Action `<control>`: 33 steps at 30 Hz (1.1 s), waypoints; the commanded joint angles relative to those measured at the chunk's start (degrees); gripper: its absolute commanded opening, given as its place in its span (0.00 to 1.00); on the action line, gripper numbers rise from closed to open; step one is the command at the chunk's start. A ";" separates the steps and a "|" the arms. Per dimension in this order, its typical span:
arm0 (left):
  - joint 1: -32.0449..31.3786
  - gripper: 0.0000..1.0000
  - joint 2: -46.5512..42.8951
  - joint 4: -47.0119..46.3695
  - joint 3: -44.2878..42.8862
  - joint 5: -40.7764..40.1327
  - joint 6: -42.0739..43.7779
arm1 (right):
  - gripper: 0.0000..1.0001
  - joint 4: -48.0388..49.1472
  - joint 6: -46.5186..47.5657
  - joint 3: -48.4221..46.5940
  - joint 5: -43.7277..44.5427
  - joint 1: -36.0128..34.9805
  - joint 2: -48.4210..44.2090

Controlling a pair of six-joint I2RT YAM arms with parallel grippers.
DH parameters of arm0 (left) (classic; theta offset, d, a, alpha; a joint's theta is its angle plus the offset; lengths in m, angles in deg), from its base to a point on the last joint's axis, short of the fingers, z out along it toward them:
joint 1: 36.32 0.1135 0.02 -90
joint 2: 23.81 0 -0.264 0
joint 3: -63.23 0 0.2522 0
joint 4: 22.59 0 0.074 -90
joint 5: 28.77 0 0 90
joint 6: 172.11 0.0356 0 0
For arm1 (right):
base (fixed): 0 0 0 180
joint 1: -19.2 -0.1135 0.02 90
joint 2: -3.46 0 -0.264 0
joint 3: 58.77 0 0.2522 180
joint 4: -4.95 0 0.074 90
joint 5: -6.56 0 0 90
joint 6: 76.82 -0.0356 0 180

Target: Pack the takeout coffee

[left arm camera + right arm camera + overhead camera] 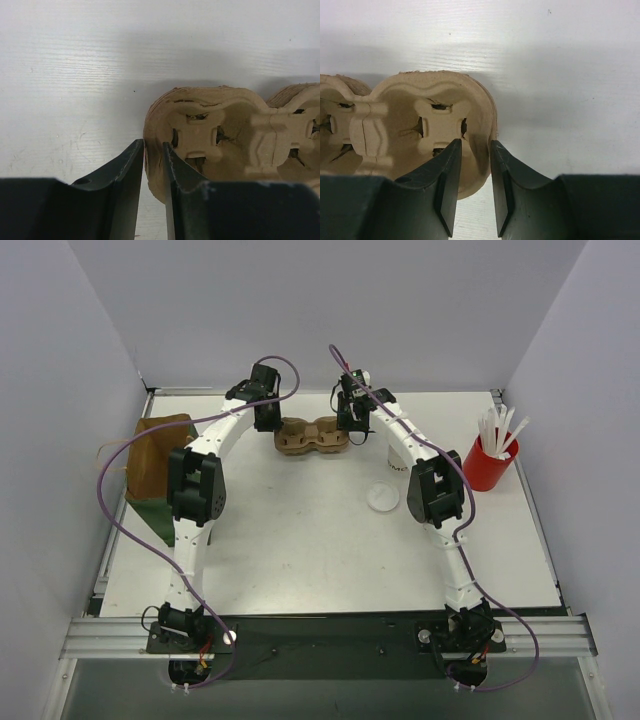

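Note:
The brown moulded-pulp cup carrier (312, 436) stands empty at the back middle of the table. My left gripper (270, 424) is part open around its left rim (152, 150), one finger inside the pocket and one outside. My right gripper (352, 427) is part open around its right rim (482, 145) in the same way. Both pockets show empty in the wrist views. A white paper cup (394, 462) with dark print stands just right of the carrier, mostly hidden under my right arm. A round whitish lid (382, 497) lies flat on the table. The second cup is out of view.
A red cup of white sticks (487, 462) stands at the right. A brown paper bag (158, 455) lies at the left edge on something green. Grey walls close in the table on three sides.

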 commanded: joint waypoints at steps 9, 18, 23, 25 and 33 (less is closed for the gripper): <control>-0.11 0.33 -0.66 0.14 -2.79 0.62 0.67 | 0.26 0.66 0.87 -0.58 1.36 -0.41 -0.97; -0.19 0.29 0.04 0.14 -3.06 0.62 0.31 | 0.25 0.57 0.69 -0.58 1.27 -0.41 -0.44; -0.19 0.22 0.22 0.14 -3.50 0.88 0.31 | 0.19 0.66 0.43 -0.93 0.75 -0.24 -0.17; -0.19 0.16 0.22 0.14 -3.59 0.97 0.23 | 0.14 0.57 0.26 -1.11 0.48 -0.32 -0.09; -0.19 0.06 0.48 0.23 -3.94 1.06 0.67 | 0.36 0.57 0.78 -0.32 1.80 -0.15 -0.61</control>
